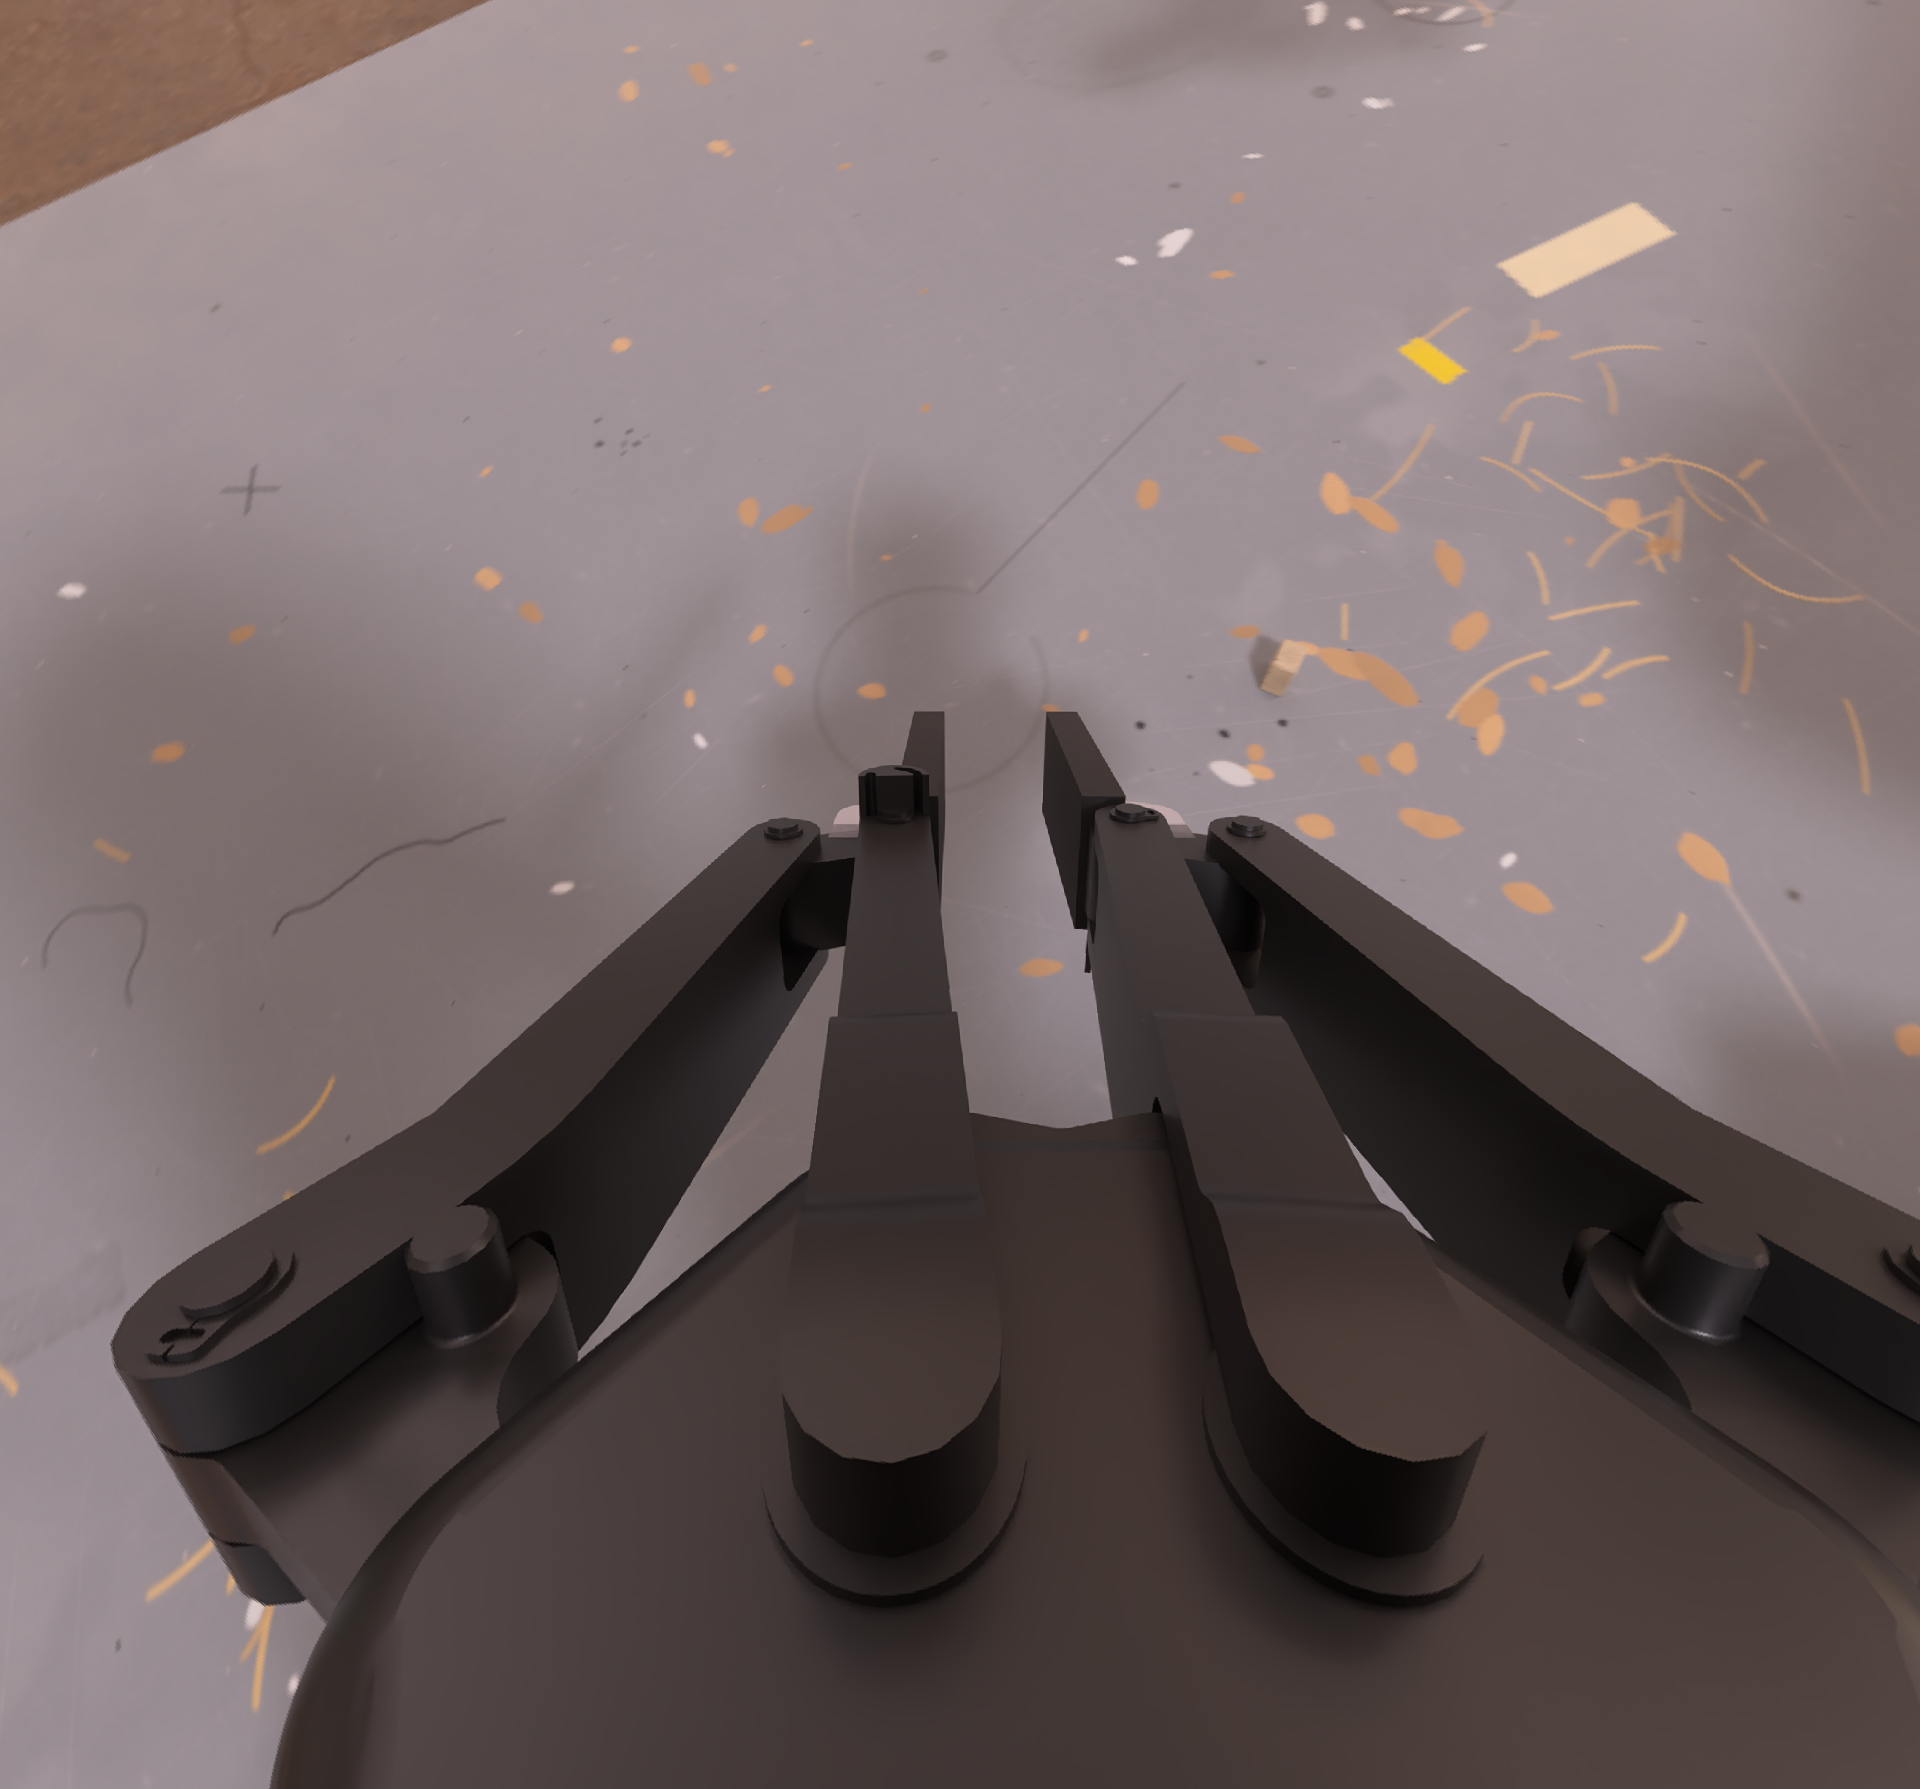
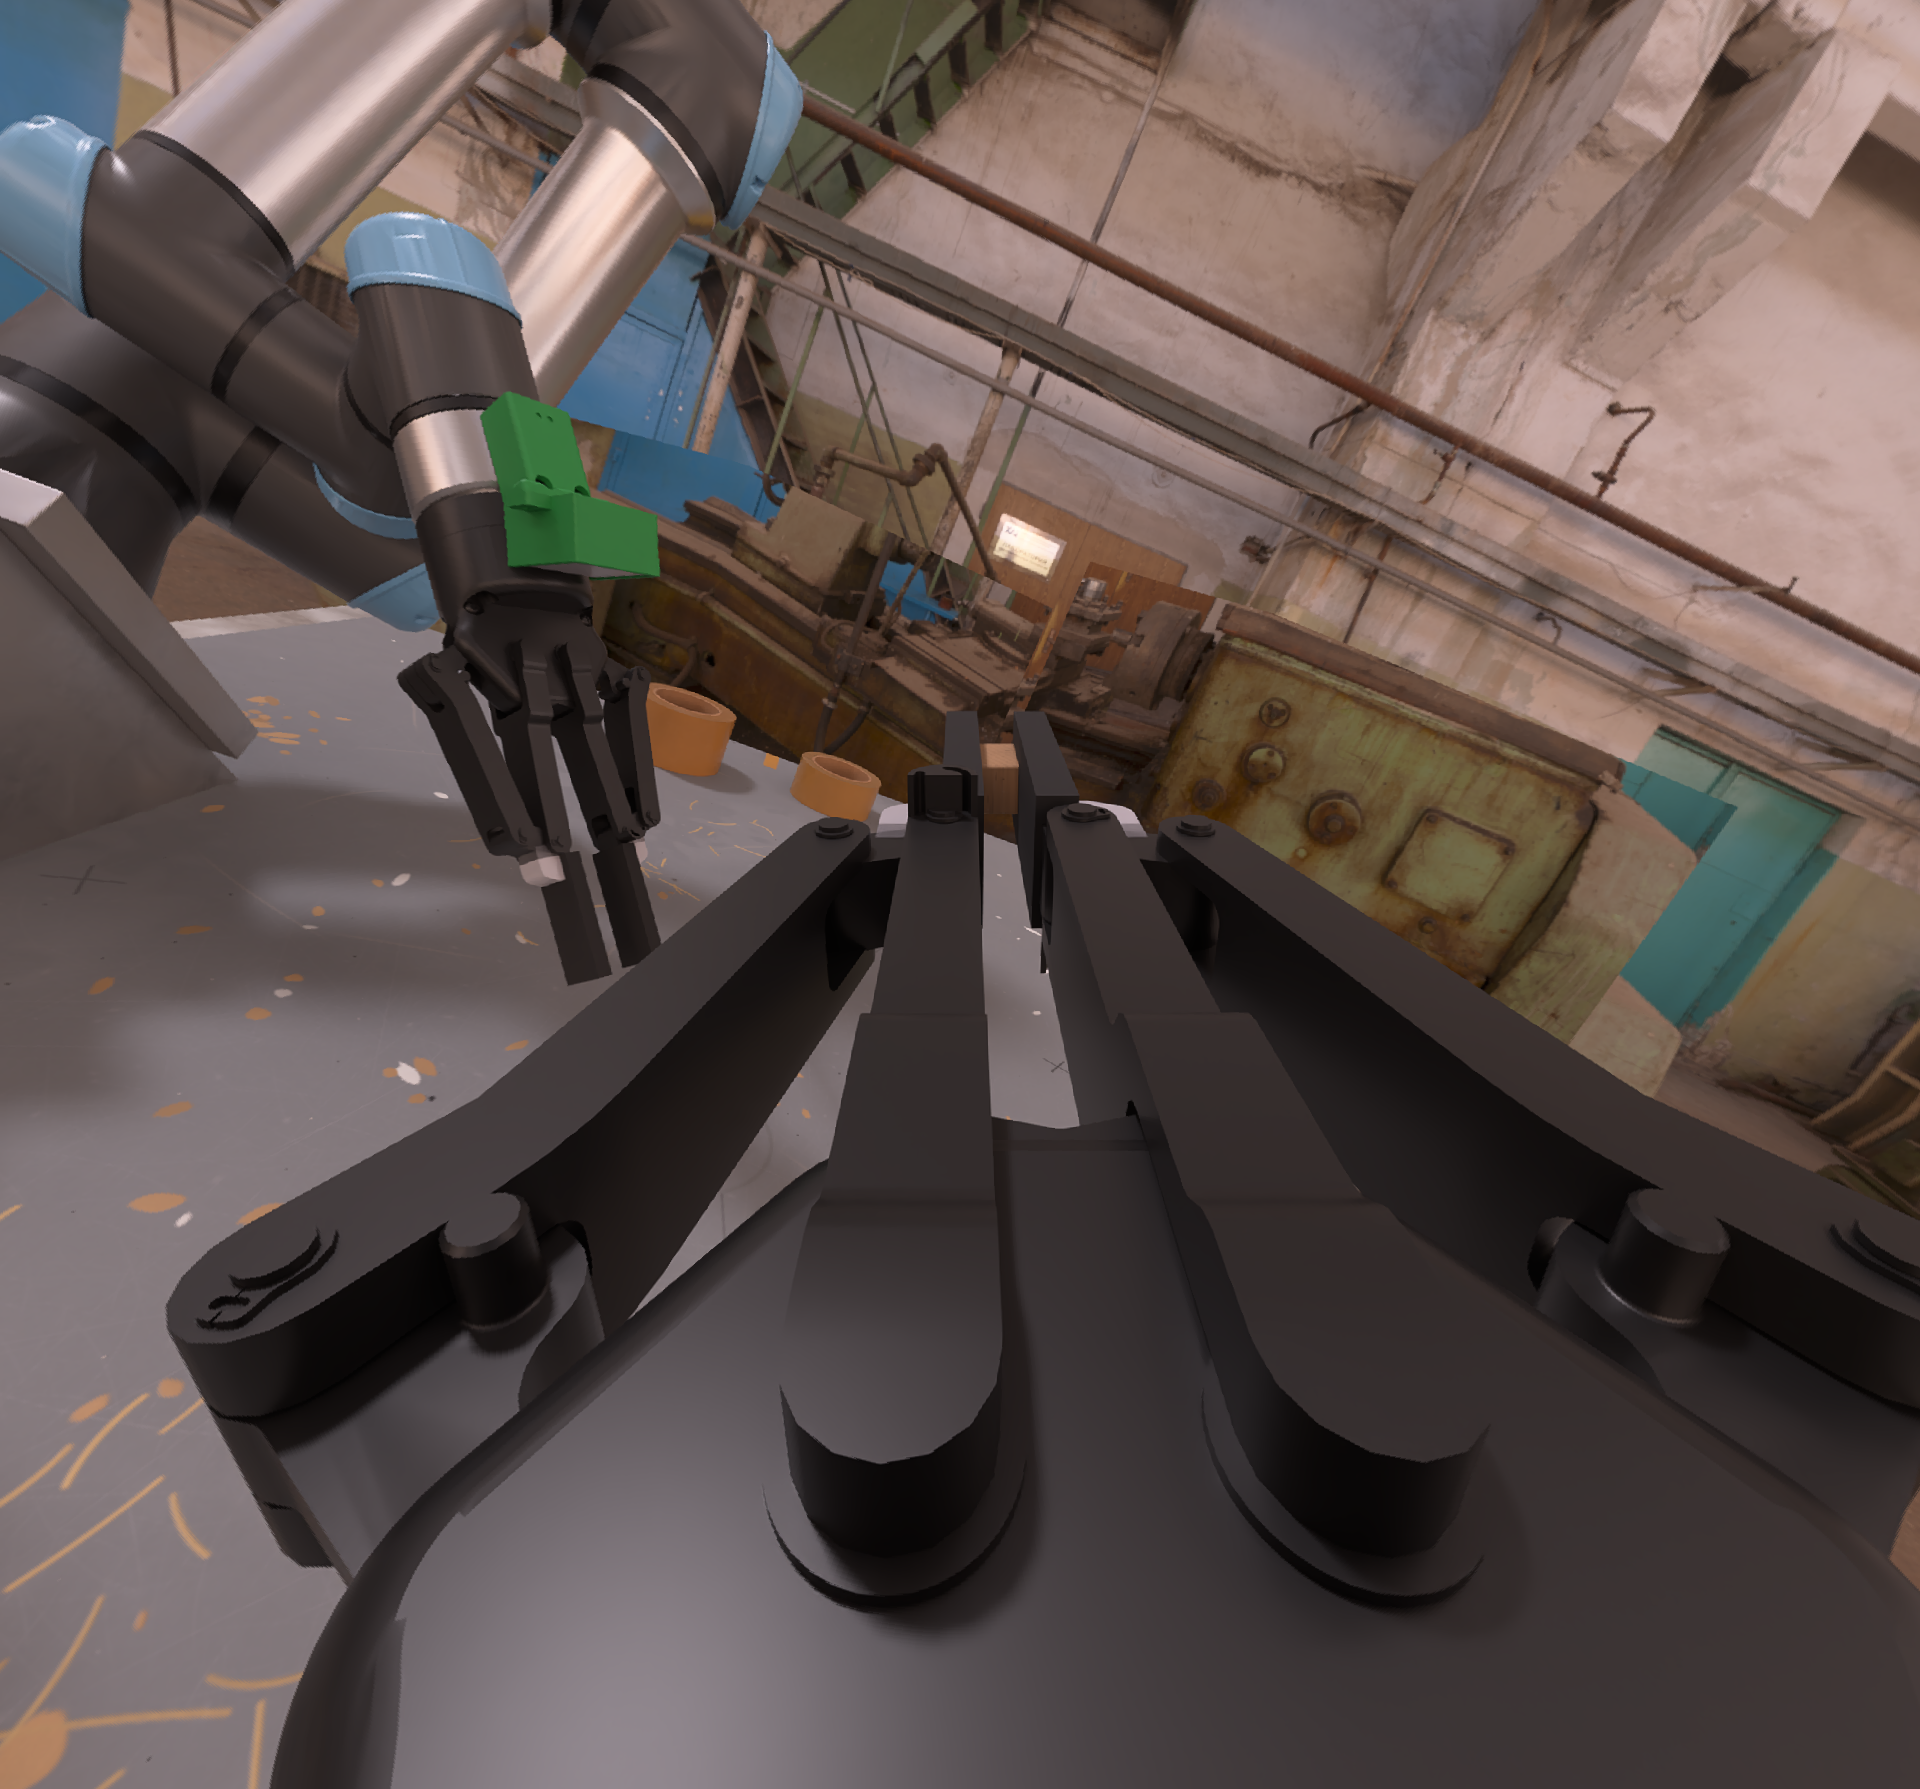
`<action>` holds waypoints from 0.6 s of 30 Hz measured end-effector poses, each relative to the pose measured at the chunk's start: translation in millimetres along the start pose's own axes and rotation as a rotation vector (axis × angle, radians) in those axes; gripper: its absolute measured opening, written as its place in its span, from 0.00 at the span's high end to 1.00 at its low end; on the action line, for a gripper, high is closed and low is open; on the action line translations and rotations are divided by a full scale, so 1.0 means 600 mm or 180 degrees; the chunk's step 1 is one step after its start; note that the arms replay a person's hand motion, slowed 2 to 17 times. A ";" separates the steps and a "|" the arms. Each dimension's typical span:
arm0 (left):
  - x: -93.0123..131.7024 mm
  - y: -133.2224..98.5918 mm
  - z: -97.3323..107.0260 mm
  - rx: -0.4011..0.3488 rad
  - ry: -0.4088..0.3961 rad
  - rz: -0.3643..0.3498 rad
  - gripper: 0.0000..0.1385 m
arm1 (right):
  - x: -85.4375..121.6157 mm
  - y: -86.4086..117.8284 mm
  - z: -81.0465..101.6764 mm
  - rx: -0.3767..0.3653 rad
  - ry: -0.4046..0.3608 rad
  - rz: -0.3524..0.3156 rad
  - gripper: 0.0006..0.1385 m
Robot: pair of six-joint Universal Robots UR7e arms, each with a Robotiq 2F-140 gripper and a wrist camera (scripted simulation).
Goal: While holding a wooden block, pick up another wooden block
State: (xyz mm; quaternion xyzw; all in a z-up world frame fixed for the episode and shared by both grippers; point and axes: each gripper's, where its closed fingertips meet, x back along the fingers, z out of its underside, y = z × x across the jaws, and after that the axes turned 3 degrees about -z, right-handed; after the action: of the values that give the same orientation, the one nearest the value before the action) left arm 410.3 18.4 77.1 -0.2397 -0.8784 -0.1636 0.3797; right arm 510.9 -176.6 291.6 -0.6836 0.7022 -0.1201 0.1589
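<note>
In the right wrist view my right gripper [image 2: 995, 729] is shut on a small pale wooden block [image 2: 1000, 771], held between the fingertips above the grey table [image 2: 208, 960]. A second small wooden block [image 1: 1283, 667] lies on the table in the left wrist view, a little ahead and to the right of my left gripper [image 1: 994, 731]. The left gripper hovers above the table with its jaws a narrow gap apart and nothing between them. It also shows in the right wrist view [image 2: 610, 958], to the left, pointing down.
Two short orange-tan cylinders [image 2: 691, 729] [image 2: 834, 783] stand near the table's far edge. A grey slanted box [image 2: 104, 617] sits at the left. A tan strip [image 1: 1584, 248] and a yellow mark [image 1: 1432, 360] lie flat on the speckled table. The table edge [image 1: 343, 77] runs at upper left.
</note>
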 end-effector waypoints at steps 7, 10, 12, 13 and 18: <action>-0.001 -0.075 -0.036 -0.0640 -0.0143 0.0386 0.81 | -0.004 0.003 0.002 -0.0013 -0.0001 -0.0029 0.94; -0.012 -0.102 -0.040 -0.0881 -0.0077 0.0484 0.80 | -0.006 0.004 0.002 -0.0012 0.0001 -0.0040 0.94; -0.021 -0.118 -0.042 -0.1001 -0.0017 0.0550 0.79 | -0.008 0.005 0.002 -0.0012 -0.0002 -0.0046 0.94; -0.026 -0.124 -0.043 -0.1048 0.0012 0.0573 0.79 | -0.008 0.006 0.001 -0.0012 -0.0006 -0.0050 0.94; -0.057 -0.137 -0.039 -0.1191 0.0196 0.0590 0.78 | -0.009 0.008 -0.002 -0.0013 -0.0035 -0.0069 0.94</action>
State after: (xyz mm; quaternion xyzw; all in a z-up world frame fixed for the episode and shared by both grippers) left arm 399.6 -71.4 58.6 -0.3806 -0.7949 -0.2955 0.3687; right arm 506.0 -171.1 291.3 -0.6922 0.6940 -0.1165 0.1600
